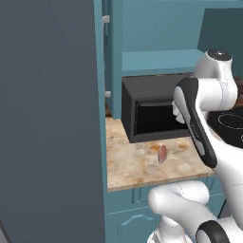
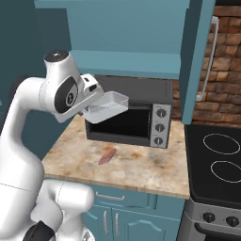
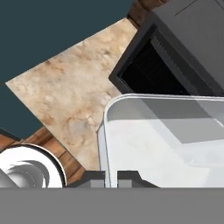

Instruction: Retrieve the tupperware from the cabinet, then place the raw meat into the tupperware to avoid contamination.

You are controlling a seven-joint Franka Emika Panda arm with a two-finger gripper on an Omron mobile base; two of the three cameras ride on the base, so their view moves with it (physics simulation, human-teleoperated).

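Left base view: the raw meat (image 1: 162, 154) lies on the worktop (image 1: 137, 166) just in front of the microwave (image 1: 152, 111), its long axis running roughly from the worktop's front edge toward the microwave; the arm's forearm crosses above and to the right of it. Right base view: the pincer (image 2: 92, 111) is closed on the near rim of the tupperware (image 2: 107, 107), which is held in the air, tilted, in front of the microwave door. The raw meat (image 2: 107, 156) lies on the worktop below the tupperware and toward the front edge, so the next move is judged to be a descent toward the worktop beside it. The cabinet (image 2: 197, 61) stands open above. Hand view: the fingertips (image 3: 131, 178) pinch the tupperware (image 3: 166, 140) at its rim. No brand, label or writing is legible in any view.
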